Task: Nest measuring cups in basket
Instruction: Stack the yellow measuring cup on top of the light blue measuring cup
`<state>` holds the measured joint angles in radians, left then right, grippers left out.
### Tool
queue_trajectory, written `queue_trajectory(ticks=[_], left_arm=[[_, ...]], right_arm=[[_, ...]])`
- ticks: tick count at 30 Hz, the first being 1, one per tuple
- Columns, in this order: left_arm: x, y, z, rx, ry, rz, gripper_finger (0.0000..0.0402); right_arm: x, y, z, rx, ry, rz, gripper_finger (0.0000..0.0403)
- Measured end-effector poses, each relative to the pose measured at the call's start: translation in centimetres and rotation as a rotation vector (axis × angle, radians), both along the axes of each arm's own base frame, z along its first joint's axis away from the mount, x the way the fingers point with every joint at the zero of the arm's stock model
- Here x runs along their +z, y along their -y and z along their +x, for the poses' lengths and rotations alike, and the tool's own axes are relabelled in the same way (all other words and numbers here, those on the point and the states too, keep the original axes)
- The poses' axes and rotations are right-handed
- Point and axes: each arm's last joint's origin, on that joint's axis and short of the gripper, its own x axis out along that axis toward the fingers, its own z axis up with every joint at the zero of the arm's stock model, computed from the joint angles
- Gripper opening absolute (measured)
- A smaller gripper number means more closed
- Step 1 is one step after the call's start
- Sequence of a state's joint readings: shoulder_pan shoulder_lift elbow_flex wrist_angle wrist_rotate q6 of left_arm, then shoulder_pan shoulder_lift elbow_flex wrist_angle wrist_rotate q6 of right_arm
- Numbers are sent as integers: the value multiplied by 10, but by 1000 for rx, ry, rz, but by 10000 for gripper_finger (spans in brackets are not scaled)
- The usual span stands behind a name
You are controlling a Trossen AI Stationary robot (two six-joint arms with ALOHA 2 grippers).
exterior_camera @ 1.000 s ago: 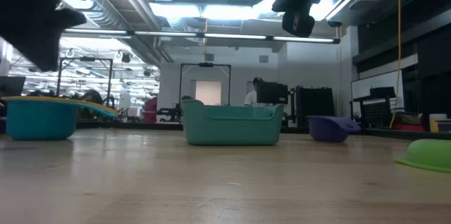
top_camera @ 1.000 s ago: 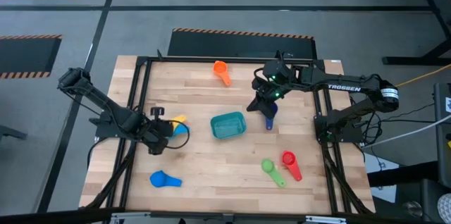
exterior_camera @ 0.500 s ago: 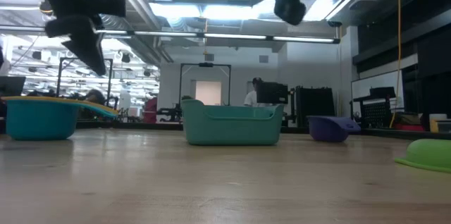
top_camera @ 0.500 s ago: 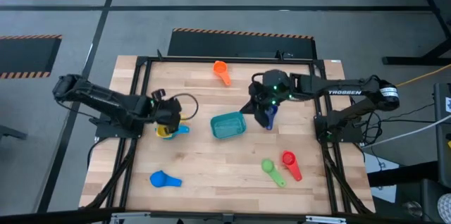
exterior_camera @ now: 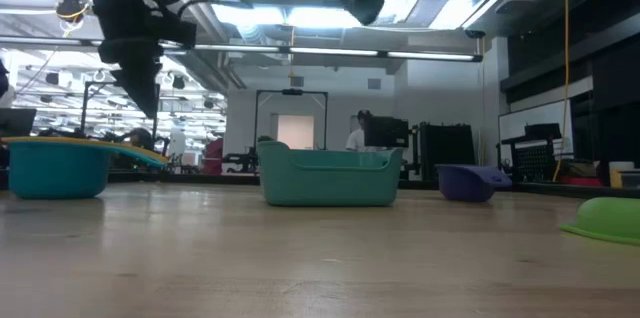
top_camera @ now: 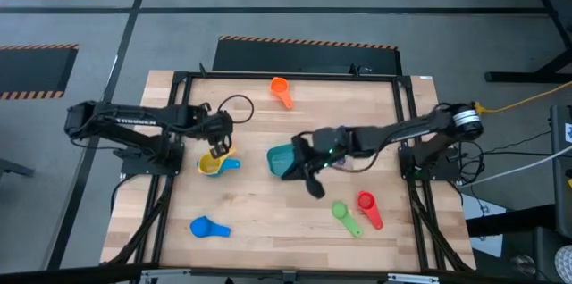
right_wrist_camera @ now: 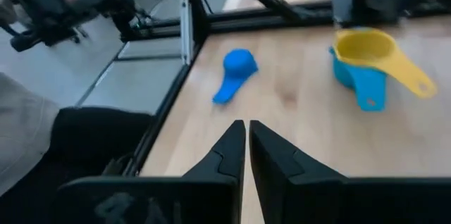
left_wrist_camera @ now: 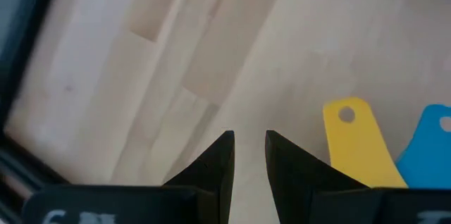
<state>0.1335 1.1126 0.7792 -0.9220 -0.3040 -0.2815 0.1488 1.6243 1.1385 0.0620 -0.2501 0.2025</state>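
Left gripper (top_camera: 217,144): above the tabletop (top_camera: 268,221) at its left side, just beside the yellow cup; jaws a narrow gap apart, holding nothing.
Right gripper (top_camera: 315,186): reached across to the middle, just beside the basket on its near right side; jaws together, empty.
Basket (top_camera: 284,160): teal tub near the tabletop's middle, upright; in the low view nothing rises above its rim.
Yellow cup (top_camera: 211,163): left of the basket, nested in a light blue cup (top_camera: 231,164) whose handle sticks out to the right; in the right wrist view the yellow one sits inside the blue one.
Second blue cup (top_camera: 207,227): alone at the near left of the tabletop, well apart from the basket.
Orange cup (top_camera: 281,90): far edge, well apart from the rest.
Green cup (top_camera: 345,215): near right, just beside the red cup (top_camera: 368,206), handles pointing toward the near edge.
Dark blue cup (exterior_camera: 470,180): seen in the low view right of the basket; in the high view the right arm hides it.
Count: 6 cups seen from above, 1 more only in the low view, none in the basket.
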Motion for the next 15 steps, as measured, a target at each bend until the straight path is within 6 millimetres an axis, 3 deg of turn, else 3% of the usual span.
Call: queue_trajectory(ticks=[7, 15], left_arm=[[-1, -21, -5, 17, -3, -86, 75], [-2, -33, -8, 56, 22, -127, 75]], right_arm=[[-40, -16, 41, -44, 37, -82, 25], [-58, -28, 102, 33, 31, -229, 24]])
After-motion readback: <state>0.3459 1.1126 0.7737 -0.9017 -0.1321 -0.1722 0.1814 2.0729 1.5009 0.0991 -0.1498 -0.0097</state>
